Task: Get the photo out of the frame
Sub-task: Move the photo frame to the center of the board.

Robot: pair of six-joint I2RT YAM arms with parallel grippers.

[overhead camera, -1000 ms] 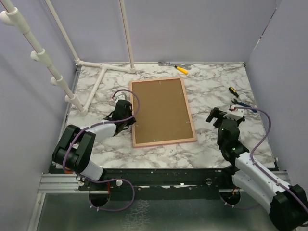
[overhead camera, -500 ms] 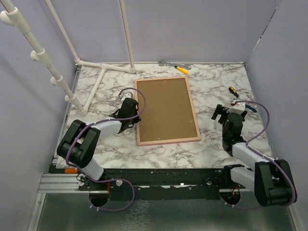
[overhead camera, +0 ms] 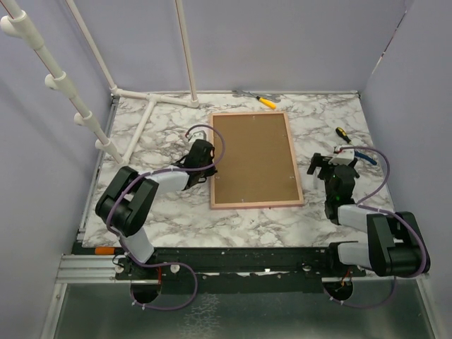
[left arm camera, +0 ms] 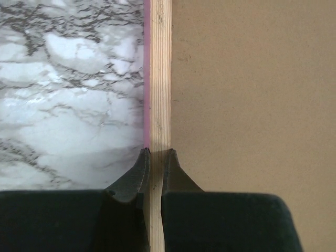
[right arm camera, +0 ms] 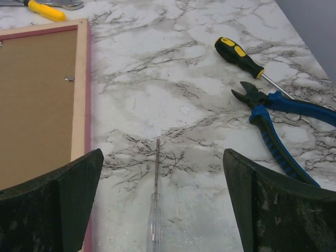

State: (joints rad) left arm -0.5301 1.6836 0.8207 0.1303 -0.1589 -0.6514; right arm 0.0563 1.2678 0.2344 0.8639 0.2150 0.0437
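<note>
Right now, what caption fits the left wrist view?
Left claw shut on the edge of the frame, brown back up, on the marble table.

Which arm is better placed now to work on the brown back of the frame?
Probably the right: the right gripper is open and free beside the frame, while the left gripper is shut on the frame's left edge.

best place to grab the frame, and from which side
By its narrow wooden border, from above on the left long side: the frame lies flat, back up, and looks too wide to span. The left gripper is shut across that border.
</note>
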